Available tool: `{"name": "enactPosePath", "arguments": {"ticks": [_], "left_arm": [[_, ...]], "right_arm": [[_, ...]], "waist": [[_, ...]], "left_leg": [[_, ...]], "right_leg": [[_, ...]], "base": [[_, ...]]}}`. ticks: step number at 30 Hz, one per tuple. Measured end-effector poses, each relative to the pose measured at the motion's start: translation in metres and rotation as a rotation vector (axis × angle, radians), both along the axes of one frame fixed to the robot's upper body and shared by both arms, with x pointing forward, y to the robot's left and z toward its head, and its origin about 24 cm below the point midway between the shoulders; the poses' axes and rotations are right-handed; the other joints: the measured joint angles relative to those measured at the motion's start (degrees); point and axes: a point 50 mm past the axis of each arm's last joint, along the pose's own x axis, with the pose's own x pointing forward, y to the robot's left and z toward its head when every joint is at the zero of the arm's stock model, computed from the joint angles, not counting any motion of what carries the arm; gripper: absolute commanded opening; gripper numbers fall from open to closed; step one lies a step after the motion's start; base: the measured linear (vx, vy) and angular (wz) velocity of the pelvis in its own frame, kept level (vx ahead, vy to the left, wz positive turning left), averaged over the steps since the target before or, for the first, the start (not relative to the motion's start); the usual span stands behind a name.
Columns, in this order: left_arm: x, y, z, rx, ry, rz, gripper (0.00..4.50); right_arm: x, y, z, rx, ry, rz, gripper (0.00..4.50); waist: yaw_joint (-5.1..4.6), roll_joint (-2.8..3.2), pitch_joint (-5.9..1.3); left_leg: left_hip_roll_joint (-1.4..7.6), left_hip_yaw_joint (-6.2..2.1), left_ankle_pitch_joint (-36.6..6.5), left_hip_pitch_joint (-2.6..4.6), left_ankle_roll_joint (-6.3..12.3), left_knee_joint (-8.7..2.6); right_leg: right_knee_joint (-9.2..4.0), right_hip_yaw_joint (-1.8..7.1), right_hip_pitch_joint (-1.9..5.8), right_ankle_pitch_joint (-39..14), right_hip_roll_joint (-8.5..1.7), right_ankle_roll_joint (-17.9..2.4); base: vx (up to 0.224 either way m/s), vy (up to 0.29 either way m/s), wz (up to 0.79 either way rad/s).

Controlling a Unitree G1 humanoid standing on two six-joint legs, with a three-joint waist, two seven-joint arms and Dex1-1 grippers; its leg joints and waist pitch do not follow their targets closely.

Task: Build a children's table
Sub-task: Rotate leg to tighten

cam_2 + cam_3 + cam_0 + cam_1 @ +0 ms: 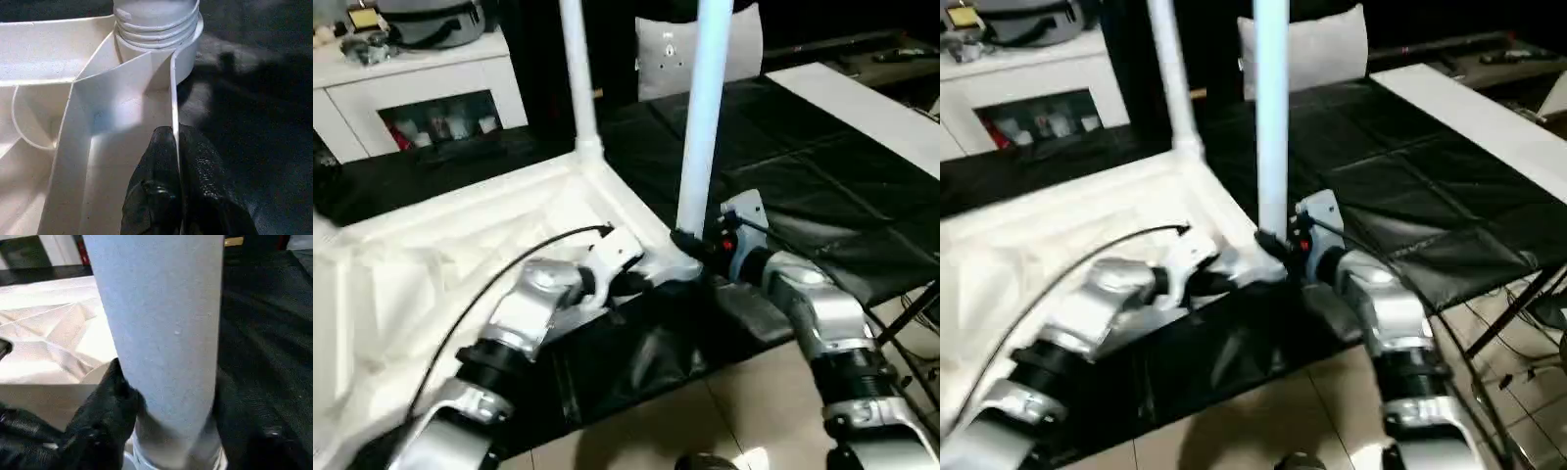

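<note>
The children's table top point(440, 255) lies upside down on a black cloth, ribs facing up. One white leg point(578, 78) stands upright in the far corner socket. A second leg point(702, 127) stands in the near corner socket point(156, 34), its threaded base showing above the socket's rim. My right gripper point(690, 243) is shut around this leg just above the socket, with one black finger point(107, 401) pressed against its side. My left gripper point(177, 161) is shut on the thin upright rim point(173, 98) of the table top, close beside that same corner.
A white cabinet with glass doors point(421, 98) stands at the back left. A long white panel point(862, 108) lies on the black cloth at the back right. Tiled floor point(724, 411) runs along the near edge, with a folding stand's legs point(911, 313) at the right.
</note>
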Motion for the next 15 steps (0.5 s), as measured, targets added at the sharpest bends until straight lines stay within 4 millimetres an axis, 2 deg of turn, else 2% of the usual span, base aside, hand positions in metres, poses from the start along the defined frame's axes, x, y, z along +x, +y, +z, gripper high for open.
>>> {"name": "enactPosePath", "arguments": {"ticks": [3,6,7,9,11,12,15], "left_arm": [[-0.001,-0.003,0.002,0.004,-0.012,-0.018,0.00],[-0.001,0.000,0.003,0.022,-0.025,-0.057,0.00],[-0.002,0.002,0.003,0.025,-0.029,-0.083,0.00],[-0.002,0.006,0.002,0.030,-0.035,-0.137,0.00],[-0.002,0.011,0.001,0.034,-0.037,-0.186,0.00],[-0.003,0.012,0.001,0.033,-0.036,-0.201,0.00],[-0.005,0.016,0.002,0.058,-0.040,-0.314,0.00]], "right_arm": [[0.000,-0.002,0.000,0.007,-0.011,0.003,3.12],[-0.005,-0.011,0.001,0.005,-0.016,0.054,3.30],[-0.008,-0.015,0.001,0.006,-0.015,0.085,3.50],[-0.012,-0.022,0.001,-0.005,-0.009,0.156,3.57],[-0.016,-0.025,0.002,-0.019,-0.009,0.226,3.85],[-0.017,-0.025,0.002,-0.017,-0.008,0.244,3.85],[-0.024,-0.030,0.003,-0.052,-0.004,0.355,4.19]], "waist": [[0.74,0.00,0.00],[1.46,0.00,0.00],[1.86,0.00,0.00],[2.70,0.00,0.00],[3.16,0.01,-0.01],[3.44,0.01,-0.01],[4.63,0.06,0.00]], "left_leg": [[-0.01,0.00,-0.02,-0.30,0.07,0.00],[-0.01,0.01,-0.04,-0.34,0.13,0.00],[-0.01,0.02,-0.05,-0.34,0.13,0.00],[-0.01,0.03,-0.03,-0.34,0.14,0.02],[0.00,0.03,-0.01,-0.31,0.14,0.04],[0.00,0.04,0.00,-0.30,0.13,0.05],[0.00,0.07,0.00,-0.29,0.13,0.15]], "right_leg": [[0.00,0.00,-0.24,0.11,-0.01,-0.18],[0.03,0.01,-0.30,0.18,-0.02,-0.32],[0.05,0.01,-0.33,0.18,-0.02,-0.31],[0.09,0.02,-0.36,0.19,-0.01,-0.33],[0.11,0.03,-0.35,0.16,-0.01,-0.28],[0.11,0.04,-0.35,0.15,-0.01,-0.26],[0.12,0.08,-0.32,0.17,-0.03,-0.24]], "base": [[0.000,0.000,0.00],[0.000,0.000,0.00],[0.000,0.000,0.00],[0.000,0.000,0.00],[0.000,0.000,0.00],[0.000,0.000,0.00],[0.000,0.000,0.00]]}}
